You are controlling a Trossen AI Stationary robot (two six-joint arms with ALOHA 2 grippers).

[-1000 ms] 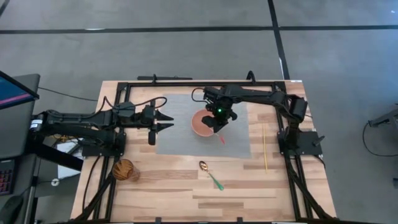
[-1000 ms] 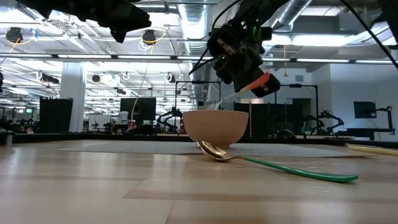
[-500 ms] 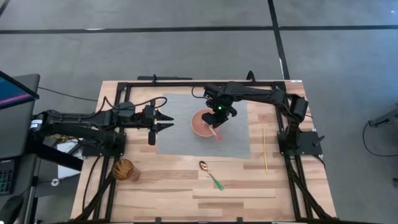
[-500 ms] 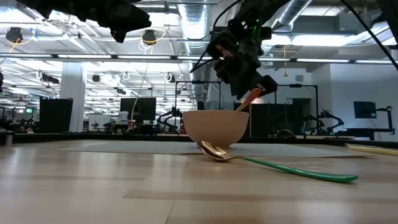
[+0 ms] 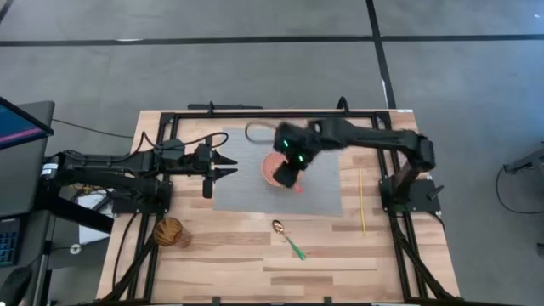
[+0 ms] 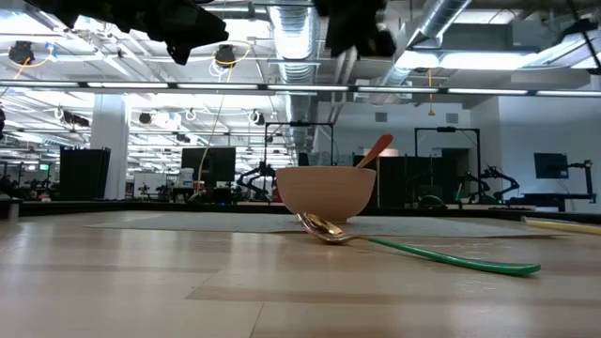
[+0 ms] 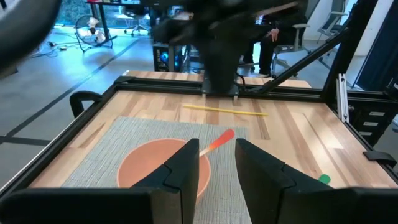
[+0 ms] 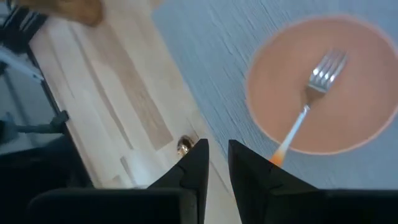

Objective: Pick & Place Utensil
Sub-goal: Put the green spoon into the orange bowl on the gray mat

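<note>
Right tool (image 5: 291, 172) now lifted off and released, fingers slightly apart, fork (image 8: 306, 107) left lying in the bowl (image 5: 274, 167) mid-mat (image 5: 323, 200), left tool (image 5: 228, 166) spread open at the mat's left edge

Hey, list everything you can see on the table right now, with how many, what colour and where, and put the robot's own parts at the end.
Bowl: one, salmon pink, on the grey mat near the table's middle.
Fork: one, silver tines with an orange handle, lying in the bowl, handle leaning over the rim.
Mat: one, grey woven, centre of the table.
Spoon: one, gold bowl with a green handle, on bare wood in front of the mat.
Chopstick: one, pale yellow, on the wood right of the mat.
Cup: one, amber-brown, near the front left.
Left tool: dark, open, hovering left of the bowl.
Right tool: dark, above the bowl, empty, narrow gap between its fingers.
</note>
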